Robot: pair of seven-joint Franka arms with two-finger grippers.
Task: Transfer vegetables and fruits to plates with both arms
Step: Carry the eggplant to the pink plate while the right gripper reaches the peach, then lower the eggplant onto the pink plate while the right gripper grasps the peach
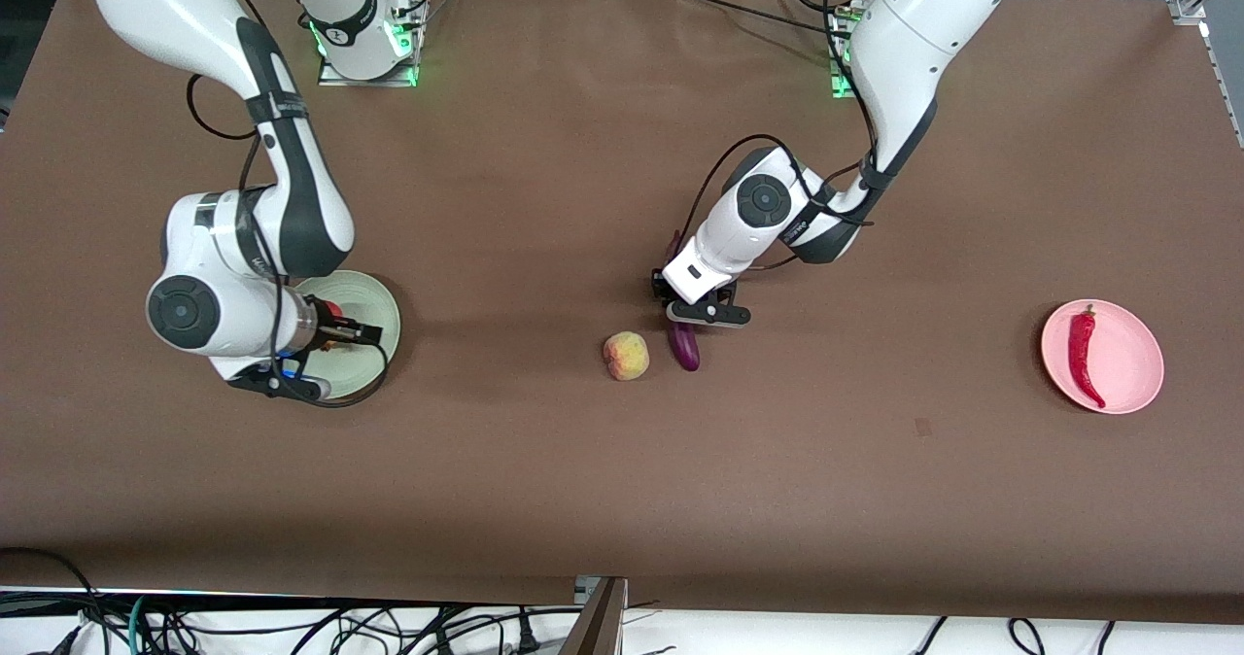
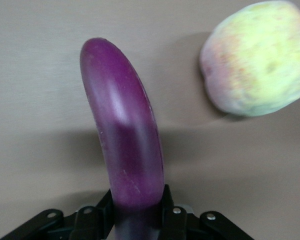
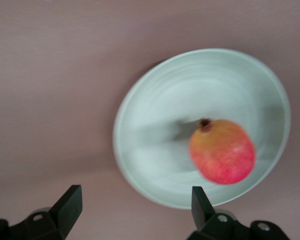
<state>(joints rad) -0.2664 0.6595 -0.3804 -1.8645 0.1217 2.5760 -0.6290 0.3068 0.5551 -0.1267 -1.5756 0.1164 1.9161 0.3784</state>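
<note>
My left gripper (image 2: 135,220) is shut on the purple eggplant (image 2: 122,135) around its middle; in the front view the gripper (image 1: 692,317) is at mid-table and one tip of the eggplant points toward the front camera. The peach (image 1: 626,356) lies on the table beside it and also shows in the left wrist view (image 2: 255,57). My right gripper (image 3: 136,205) is open and empty above the pale green plate (image 3: 155,130). The red-orange fruit (image 3: 222,151) lies in that plate. The red chili (image 1: 1082,354) lies on the pink plate (image 1: 1132,359).
The green plate (image 1: 384,305) is at the right arm's end of the brown table, partly covered by the right arm's wrist. The pink plate is at the left arm's end. Cables hang along the table's front edge.
</note>
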